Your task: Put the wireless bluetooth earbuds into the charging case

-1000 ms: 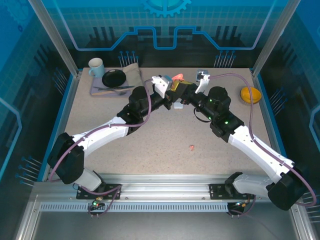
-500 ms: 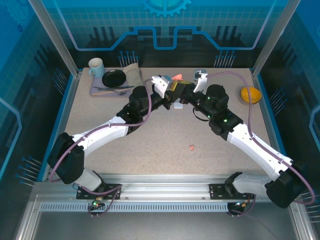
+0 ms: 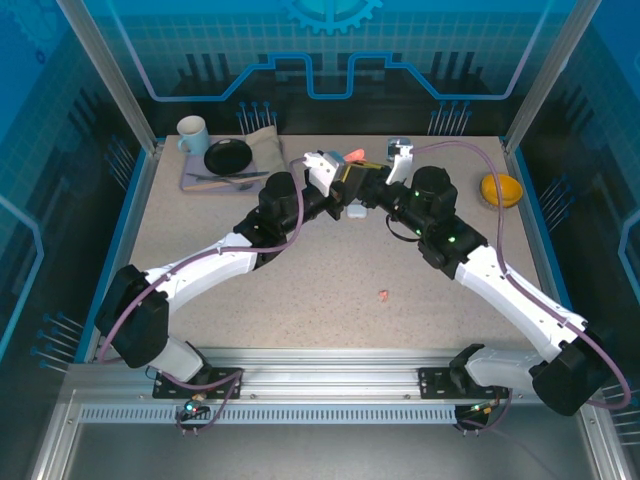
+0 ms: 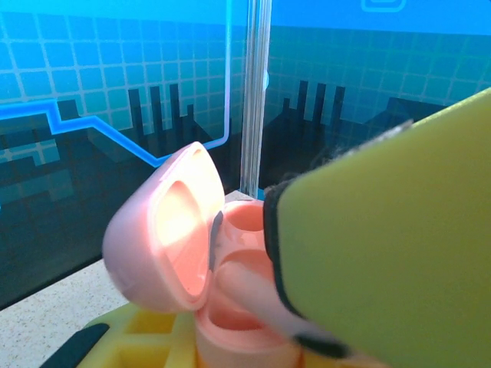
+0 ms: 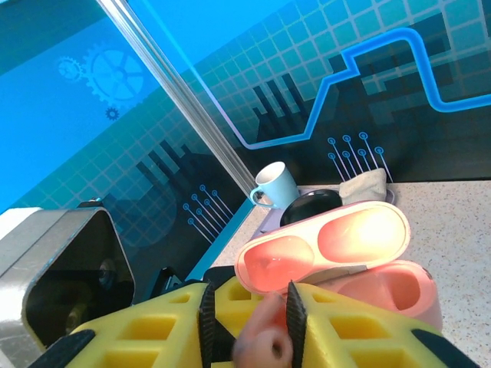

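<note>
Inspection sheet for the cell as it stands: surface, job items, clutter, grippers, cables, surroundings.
Surface: speckled table, flat.
Job's things: pink case open, lid up; pink earbud between the jaws of the right gripper; loose pink earbud lying on the table; small white item under the arms, unclear.
Clutter: mug, black dish, folded cloth, orange object.
Grippers: left gripper shut on the pink case; right gripper, grip unclear.
Cables: purple cables along both arms, no snag seen.
Surroundings: blue printed panels, metal posts.

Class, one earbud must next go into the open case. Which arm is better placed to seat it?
Right: the right gripper has a pink earbud between its fingers by the open pink case, which the left gripper holds.
</note>
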Available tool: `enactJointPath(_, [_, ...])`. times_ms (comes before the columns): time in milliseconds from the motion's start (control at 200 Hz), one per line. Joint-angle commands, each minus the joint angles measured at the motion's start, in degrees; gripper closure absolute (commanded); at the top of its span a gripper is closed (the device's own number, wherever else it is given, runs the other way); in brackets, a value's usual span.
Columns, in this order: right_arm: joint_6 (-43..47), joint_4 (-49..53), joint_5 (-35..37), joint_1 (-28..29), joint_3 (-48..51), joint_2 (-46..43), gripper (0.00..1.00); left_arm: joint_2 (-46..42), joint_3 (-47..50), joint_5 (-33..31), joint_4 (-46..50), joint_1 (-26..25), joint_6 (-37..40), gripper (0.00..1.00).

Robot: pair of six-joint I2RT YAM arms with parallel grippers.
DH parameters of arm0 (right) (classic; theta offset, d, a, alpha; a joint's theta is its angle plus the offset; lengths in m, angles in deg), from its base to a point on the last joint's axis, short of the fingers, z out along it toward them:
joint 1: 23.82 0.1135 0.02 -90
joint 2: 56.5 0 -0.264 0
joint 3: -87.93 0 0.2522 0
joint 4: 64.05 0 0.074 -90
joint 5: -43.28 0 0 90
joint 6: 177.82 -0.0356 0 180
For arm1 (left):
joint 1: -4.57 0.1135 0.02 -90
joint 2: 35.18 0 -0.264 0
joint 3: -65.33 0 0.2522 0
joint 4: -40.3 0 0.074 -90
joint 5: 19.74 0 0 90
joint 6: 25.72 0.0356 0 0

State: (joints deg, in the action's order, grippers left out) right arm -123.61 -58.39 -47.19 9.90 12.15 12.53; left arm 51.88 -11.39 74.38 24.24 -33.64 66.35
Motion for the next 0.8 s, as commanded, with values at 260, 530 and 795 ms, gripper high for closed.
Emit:
enactJointPath(260, [-1.05,3.08,0.6,-0.91,-2.12,0.74,0.66,-0.92,-0.93,1.39,-4.37,-0.51,0.84,1.0])
enactJointPath(530, [-2.05,2.74,0.29,-1.63,-4.15,1.94,0.57,-0.76,0.55,1.18,-6.45,-0.45,-0.61,1.0])
enactJointPath(795, [-2.96,2.8,0.29,-1.98,-4.61,2.41,0.52,-1.11,3.72,0.74,-9.53,-0.02,-3.6,1.0])
